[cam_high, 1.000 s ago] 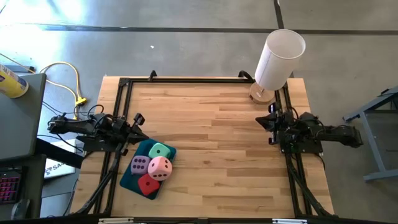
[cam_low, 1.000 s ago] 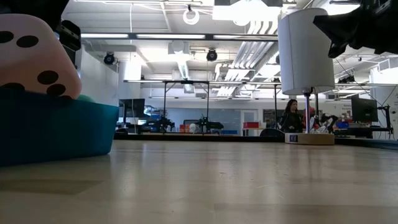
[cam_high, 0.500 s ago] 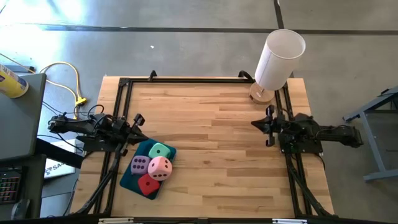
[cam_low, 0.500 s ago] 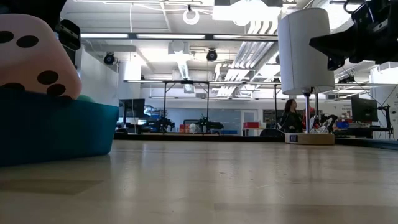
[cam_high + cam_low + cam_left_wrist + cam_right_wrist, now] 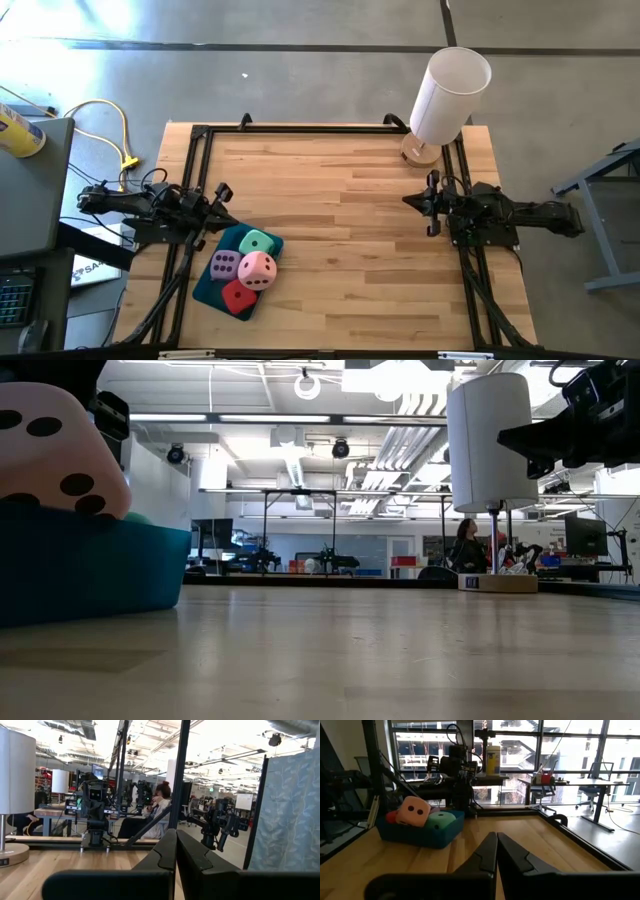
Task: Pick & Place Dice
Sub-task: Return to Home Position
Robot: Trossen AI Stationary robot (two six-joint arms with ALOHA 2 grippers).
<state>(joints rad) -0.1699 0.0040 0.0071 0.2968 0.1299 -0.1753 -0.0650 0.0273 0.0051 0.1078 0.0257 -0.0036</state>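
All four dice lie in the teal tray [image 5: 205, 287] at the table's near left: green [image 5: 260, 242], purple [image 5: 223, 266], red [image 5: 238, 297], and pink [image 5: 257, 269], which is tilted on top of the others. The right wrist view shows the tray [image 5: 420, 834] with the pink die [image 5: 413, 811], green die [image 5: 440, 820] and red die [image 5: 392, 816]; the purple one is hidden there. My left gripper [image 5: 228, 210], shut [image 5: 176, 840], hovers just beyond the tray's far left corner. My right gripper [image 5: 406, 200], shut [image 5: 496, 840], hangs over the table's right side and points level toward the left side.
A tall white cylinder [image 5: 450, 95] stands on a round wooden base at the far right corner, just beyond my right gripper. A black frame [image 5: 300, 128] runs along the table's edges. Bare wood [image 5: 340, 230] lies between the tray and my right arm.
My right gripper has moved a little toward the table's left edge and sunk slightly, staying shut. The left arm and the dice have kept still.
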